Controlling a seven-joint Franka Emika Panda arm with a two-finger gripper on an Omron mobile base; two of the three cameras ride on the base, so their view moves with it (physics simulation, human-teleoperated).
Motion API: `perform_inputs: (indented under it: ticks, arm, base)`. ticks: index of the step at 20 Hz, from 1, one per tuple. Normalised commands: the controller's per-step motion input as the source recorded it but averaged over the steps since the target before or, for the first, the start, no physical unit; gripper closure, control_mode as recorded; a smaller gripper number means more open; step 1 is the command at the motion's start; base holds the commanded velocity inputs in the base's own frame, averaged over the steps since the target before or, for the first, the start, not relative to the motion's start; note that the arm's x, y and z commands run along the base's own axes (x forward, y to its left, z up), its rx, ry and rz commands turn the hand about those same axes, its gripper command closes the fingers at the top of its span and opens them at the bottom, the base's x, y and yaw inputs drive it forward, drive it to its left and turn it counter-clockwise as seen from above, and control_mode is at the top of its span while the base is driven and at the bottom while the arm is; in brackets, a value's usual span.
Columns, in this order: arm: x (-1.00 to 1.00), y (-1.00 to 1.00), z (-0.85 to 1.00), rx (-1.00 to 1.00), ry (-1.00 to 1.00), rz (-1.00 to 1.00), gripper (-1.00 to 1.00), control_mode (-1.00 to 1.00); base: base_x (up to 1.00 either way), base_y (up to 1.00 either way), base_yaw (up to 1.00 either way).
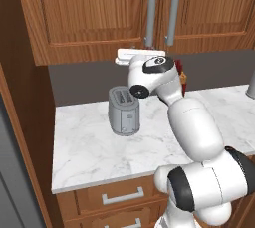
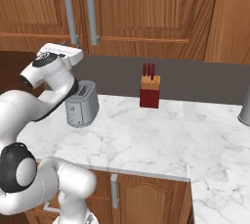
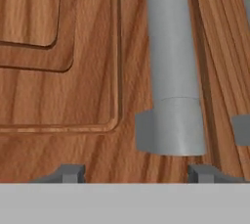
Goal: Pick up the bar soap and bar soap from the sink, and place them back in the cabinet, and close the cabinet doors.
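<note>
The cabinet doors (image 1: 94, 13) stand shut side by side, their two long grey handles (image 1: 151, 13) running down the meeting edges. My gripper (image 3: 137, 173) is raised right up against the left door, just under the lower end of its handle (image 3: 171, 71). It is open, with nothing between its fingertips (image 3: 73, 173). From the right base view the hand (image 2: 66, 52) sits at the foot of the left handle (image 2: 70, 12). The bar soaps and the sink are out of view.
A grey toaster (image 1: 123, 110) stands on the marble counter (image 1: 89, 147) below the hand. A red knife block (image 2: 150, 91) sits against the back wall to the right. A grey object (image 2: 245, 105) is at the far right edge. Drawers (image 1: 122, 195) lie under the counter.
</note>
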Motion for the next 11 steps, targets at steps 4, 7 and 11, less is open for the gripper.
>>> perform_inputs:
  ticks: [4,7,11]
  arm:
    - [0.49,-0.08,-0.27,0.0,-0.02,0.0,-1.0,-1.0]
    - [0.41,-0.01,-0.18,0.0,0.0,0.0,-1.0,-1.0]
    - [0.35,0.0,-0.1,0.0,0.0,0.0,-1.0,-1.0]
  base:
    - [0.0,0.0,0.0]
    - [0.0,0.0,0.0]
    - [0.0,0.0,0.0]
